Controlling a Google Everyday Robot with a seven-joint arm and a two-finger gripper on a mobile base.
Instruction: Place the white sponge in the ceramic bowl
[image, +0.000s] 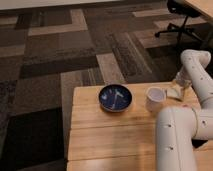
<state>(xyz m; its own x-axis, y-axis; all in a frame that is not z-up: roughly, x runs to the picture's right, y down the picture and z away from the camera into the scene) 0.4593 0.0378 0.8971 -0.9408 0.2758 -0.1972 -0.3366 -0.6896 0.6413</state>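
Note:
The ceramic bowl (115, 97), dark blue and glossy with pale streaks inside, sits on the wooden table (100, 135) left of centre near the far edge. The white sponge (173, 93), a small off-white block, lies near the table's far right edge, just right of the white cup (155, 99). My gripper (178, 86) hangs from the white arm directly over the sponge, well above it. It does not touch the sponge.
The white cup stands between bowl and sponge. My thick white arm (175, 135) crosses the table's right side. Patterned carpet lies beyond the table. An office chair base (175, 30) and a desk corner are at the far right.

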